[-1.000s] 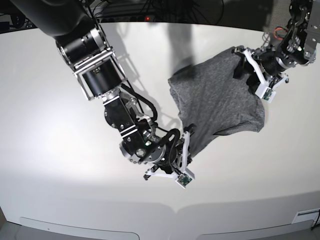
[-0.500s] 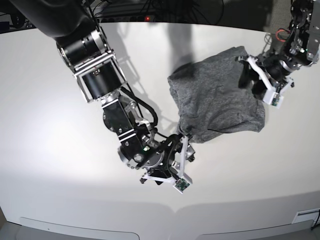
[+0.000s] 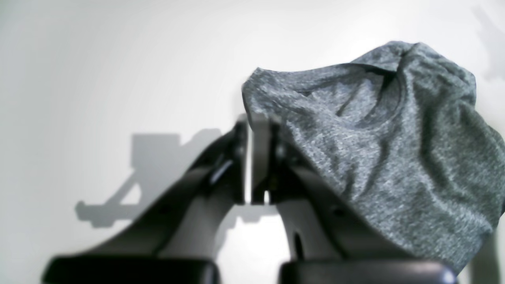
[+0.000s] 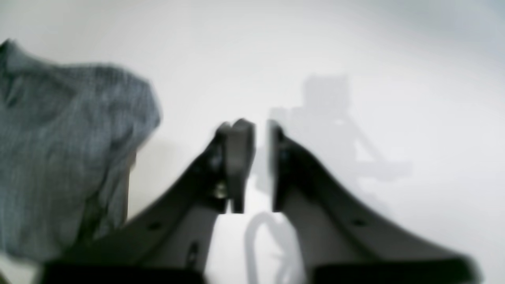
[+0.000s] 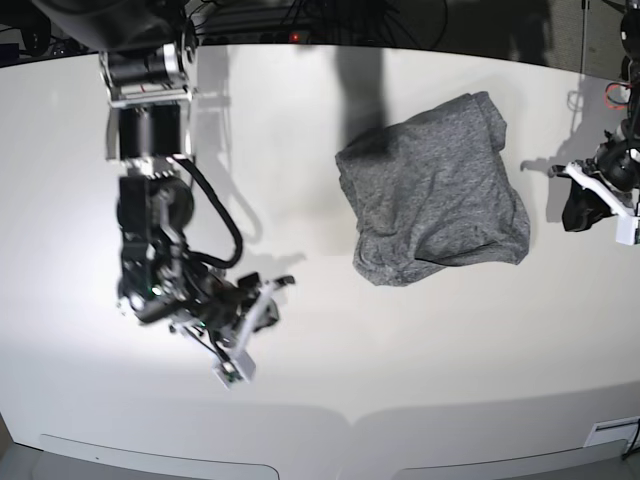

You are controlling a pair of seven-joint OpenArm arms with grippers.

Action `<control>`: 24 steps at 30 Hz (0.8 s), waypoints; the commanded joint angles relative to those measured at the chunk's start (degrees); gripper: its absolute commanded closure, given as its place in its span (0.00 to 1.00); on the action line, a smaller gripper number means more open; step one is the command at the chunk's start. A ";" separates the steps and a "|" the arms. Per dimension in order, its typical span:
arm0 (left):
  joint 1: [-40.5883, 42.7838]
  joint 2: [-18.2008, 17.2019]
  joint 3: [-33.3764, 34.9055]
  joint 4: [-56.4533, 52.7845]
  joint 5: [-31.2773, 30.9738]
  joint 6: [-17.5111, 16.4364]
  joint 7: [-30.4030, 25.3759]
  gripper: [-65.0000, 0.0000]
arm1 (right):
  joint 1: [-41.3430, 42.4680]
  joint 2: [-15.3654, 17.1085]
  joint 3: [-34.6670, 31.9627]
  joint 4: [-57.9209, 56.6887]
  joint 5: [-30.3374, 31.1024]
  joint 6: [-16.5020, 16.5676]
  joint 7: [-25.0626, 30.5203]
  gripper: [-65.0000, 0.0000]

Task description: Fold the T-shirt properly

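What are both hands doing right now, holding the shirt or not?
Left hand: closed, empty; the T-shirt lies beside it on the table.
Right hand: nearly closed, a thin gap shows, holding nothing.

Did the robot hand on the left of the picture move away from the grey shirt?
Yes. In the base view the right gripper has pulled back leftward across the table, away from the T-shirt, whose lower corner it was touching before.
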 commanded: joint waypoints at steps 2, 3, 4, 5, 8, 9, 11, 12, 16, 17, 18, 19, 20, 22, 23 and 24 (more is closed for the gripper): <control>-0.48 -1.07 -0.52 1.05 -0.39 -0.26 -1.49 1.00 | -1.70 2.25 1.99 5.22 3.63 1.05 -2.19 1.00; -0.48 -1.07 -0.52 1.07 -0.42 -0.26 -1.51 1.00 | -3.48 3.28 3.08 7.39 5.01 1.62 -3.89 1.00; -0.48 -1.07 -0.52 1.07 -0.42 -0.26 -1.46 1.00 | -5.29 4.24 4.24 9.66 6.19 2.03 -5.44 1.00; -0.46 -1.05 -0.52 1.07 -0.42 -0.24 -1.27 1.00 | -7.19 5.20 5.60 11.91 7.21 2.16 -6.82 1.00; 0.31 -1.09 -0.52 1.07 -0.42 -0.24 -0.90 1.00 | -13.33 7.52 10.73 18.49 10.62 2.16 -9.35 1.00; 0.87 -1.07 -0.52 1.07 -0.39 -0.26 -0.90 1.00 | -15.45 7.96 12.81 20.48 12.13 2.16 -10.10 1.00; 2.51 -1.07 -0.52 1.07 -0.37 -0.26 -1.22 1.00 | -19.78 8.22 17.55 24.13 15.39 2.16 -11.04 1.00; 3.52 -1.07 -0.52 1.07 -0.37 -0.26 -1.38 1.00 | -21.92 8.22 20.04 25.68 17.25 2.16 -11.69 1.00; 7.91 -1.07 -0.55 1.07 -0.31 -0.24 -1.55 1.00 | -30.05 8.20 29.44 30.12 23.61 2.84 -14.86 1.00; 9.11 -1.07 -0.57 1.07 0.20 -0.24 -1.88 1.00 | -32.09 8.20 31.58 30.84 24.90 3.72 -15.47 1.00; 10.45 -1.05 -0.79 1.07 1.31 -0.24 -2.67 1.00 | -34.12 8.17 33.62 31.41 26.16 3.73 -16.04 1.00; 11.85 -1.05 -1.05 1.07 2.80 -0.22 -3.82 1.00 | -36.17 8.04 35.52 31.82 27.23 3.73 -16.55 1.00; 13.29 -1.03 -1.75 1.07 4.17 -0.22 -4.72 1.00 | -38.14 7.80 37.42 32.13 28.04 3.73 -16.92 1.00; 16.04 -1.01 -3.82 1.07 4.55 -0.20 -5.20 1.00 | -41.90 6.91 41.13 32.41 29.59 3.73 -17.20 1.00; 17.38 -1.01 -5.05 1.07 4.20 -0.20 -5.20 1.00 | -43.67 6.32 42.99 32.44 30.36 3.73 -17.20 1.00; 18.78 -0.98 -6.40 1.07 3.89 -0.20 -5.18 1.00 | -45.31 5.55 44.74 32.44 30.86 3.73 -17.18 1.00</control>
